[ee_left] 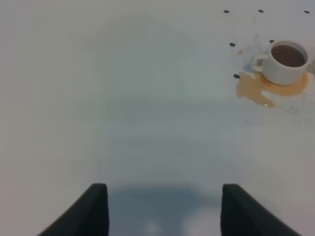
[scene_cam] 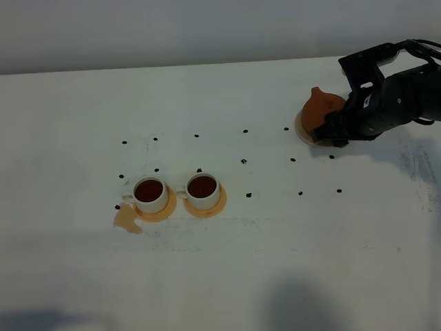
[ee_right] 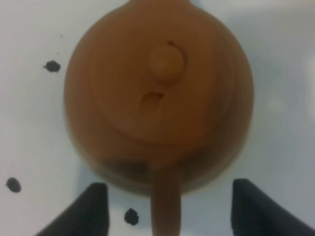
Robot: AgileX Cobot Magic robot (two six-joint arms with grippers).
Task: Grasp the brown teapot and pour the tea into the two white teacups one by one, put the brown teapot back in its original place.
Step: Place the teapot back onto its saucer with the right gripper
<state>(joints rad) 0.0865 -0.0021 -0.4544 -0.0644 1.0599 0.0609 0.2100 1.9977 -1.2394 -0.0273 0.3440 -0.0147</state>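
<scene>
The brown teapot [scene_cam: 320,109] stands upright on the pale saucer [scene_cam: 301,131] at the back right. My right gripper [scene_cam: 337,131] is at its handle side. In the right wrist view the teapot [ee_right: 160,88] fills the frame, and the right gripper [ee_right: 167,211] is open, its fingers [ee_right: 83,211] standing wide on both sides of the handle [ee_right: 166,201] without touching it. Two white teacups [scene_cam: 149,193] [scene_cam: 202,188], both full of dark tea, sit side by side at the front left. My left gripper [ee_left: 164,209] hangs open over bare table, with one teacup [ee_left: 287,61] ahead of it.
Each cup sits on an orange coaster [scene_cam: 221,201]. A tea puddle [scene_cam: 127,219] lies beside the left cup, also seen as a puddle [ee_left: 251,88] in the left wrist view. Small black dots [scene_cam: 244,161] mark the white table.
</scene>
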